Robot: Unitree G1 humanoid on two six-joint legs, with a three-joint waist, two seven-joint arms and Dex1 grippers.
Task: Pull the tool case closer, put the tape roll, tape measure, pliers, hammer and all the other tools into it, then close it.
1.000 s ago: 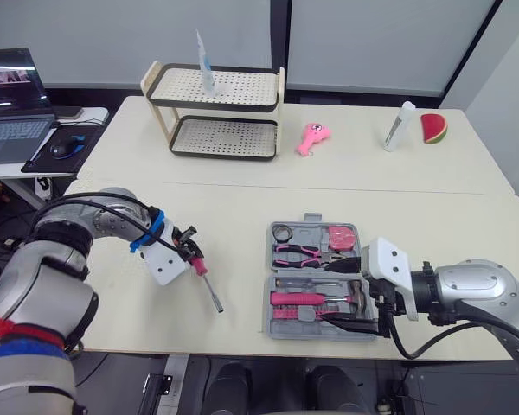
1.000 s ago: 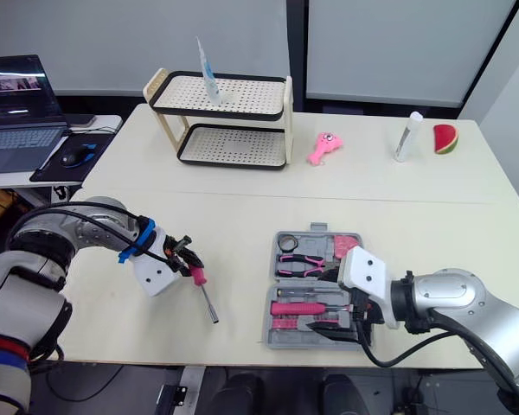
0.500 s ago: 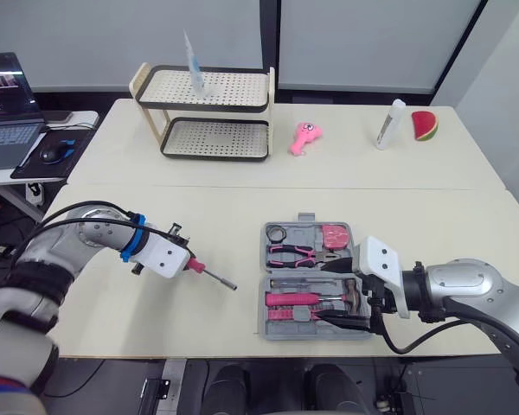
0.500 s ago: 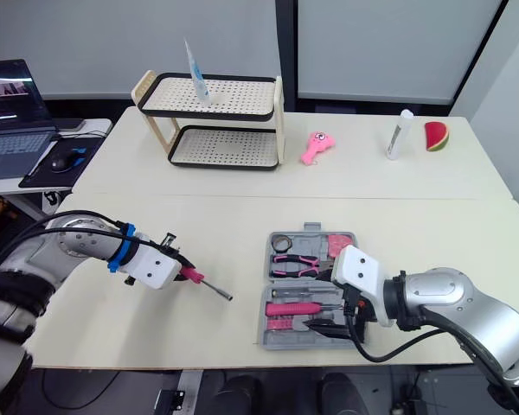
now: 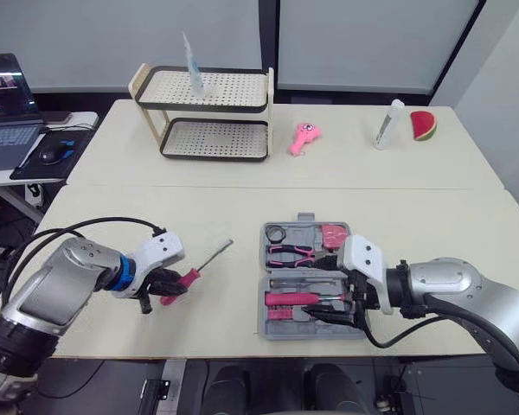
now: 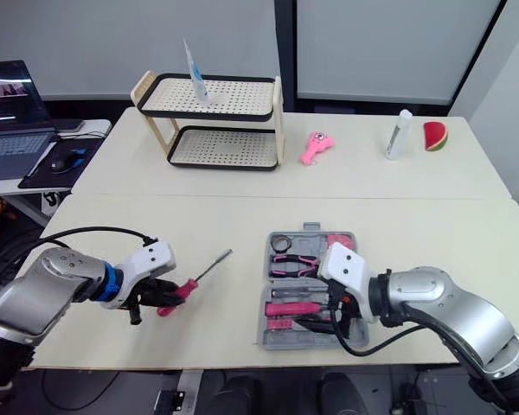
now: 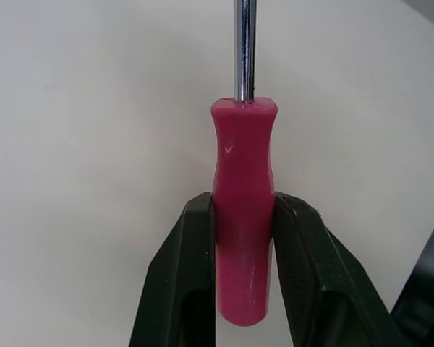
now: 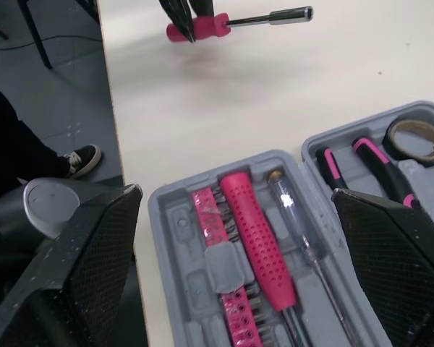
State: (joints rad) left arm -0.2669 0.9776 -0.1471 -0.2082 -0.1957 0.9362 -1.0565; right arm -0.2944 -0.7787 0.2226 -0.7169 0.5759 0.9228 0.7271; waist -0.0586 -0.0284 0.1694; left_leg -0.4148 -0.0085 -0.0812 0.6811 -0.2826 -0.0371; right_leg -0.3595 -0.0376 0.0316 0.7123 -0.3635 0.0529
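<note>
The grey tool case [image 5: 265, 304] lies open near the table's front edge. It holds the tape roll [image 5: 281, 233], pliers [image 5: 296, 253], pink tape measure [image 5: 334, 235] and a pink-handled tool [image 8: 257, 238]. My right gripper [image 5: 344, 303] hovers over the case's near half, its fingers [image 8: 65, 275] spread wide and open with nothing between them. To the left of the case, my left gripper [image 7: 244, 208] is shut on the pink handle of a screwdriver [image 5: 195, 267]. The steel shaft points away toward the far right, just above the table.
A two-tier rack [image 5: 212, 112] stands at the back left, with a pink toy [image 5: 305, 138], a white tube [image 5: 387, 125] and a watermelon slice [image 5: 424, 125] along the back. A laptop [image 5: 4, 104] sits on a side desk. A person's shoe [image 8: 83, 159] is on the floor.
My left gripper has shifted toward the front edge with the screwdriver, and its shaft has swung from pointing near-right to far-right. The right gripper has edged left over the case.
</note>
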